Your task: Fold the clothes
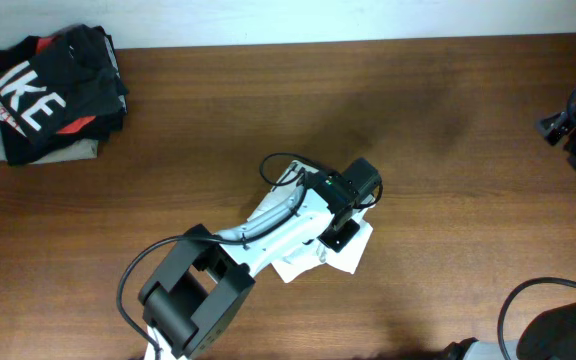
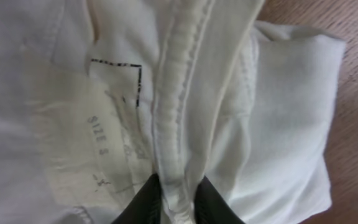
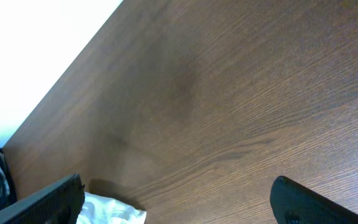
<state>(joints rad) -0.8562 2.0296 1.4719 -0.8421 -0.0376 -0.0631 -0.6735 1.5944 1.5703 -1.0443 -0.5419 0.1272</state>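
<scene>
Brown wooden worktop point(image 1: 448, 120) stretches wide, and the white shirt point(image 1: 353, 250) lies bunched near its middle, partly under the left arm point(image 1: 268, 225). The left hand point(image 2: 179, 199) pinches a thick stitched seam point(image 2: 176, 93) of the shirt between its fingertips, beside a size label point(image 2: 98, 134). The right hand point(image 3: 179, 205) hangs wide open over bare wood at the right side, holding nothing. A black top point(image 1: 53, 90) with white letters sits heaped in the far left corner.
</scene>
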